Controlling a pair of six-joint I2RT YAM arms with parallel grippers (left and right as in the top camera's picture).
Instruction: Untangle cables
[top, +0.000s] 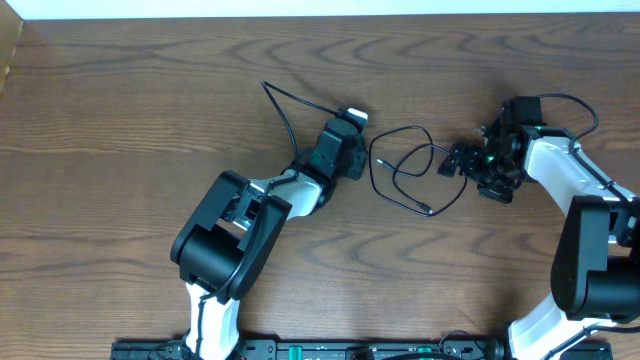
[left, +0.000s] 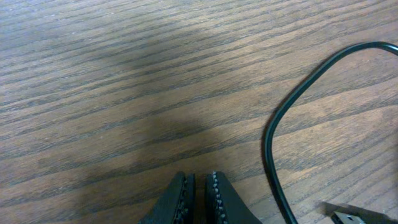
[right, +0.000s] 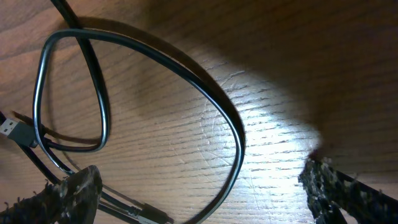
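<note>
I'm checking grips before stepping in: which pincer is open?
The right pincer, its jaws spread wide over the black cable. The left pincer is shut, jaws almost touching, with nothing seen between them.

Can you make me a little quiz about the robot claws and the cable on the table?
1. True or false: the left claw is shut with nothing in it.
2. What colour is the cable? A white, B black, C red.
3. Fill in: the right claw is ____ over the cable loop.

Key: 1 true; 2 B; 3 open.
</note>
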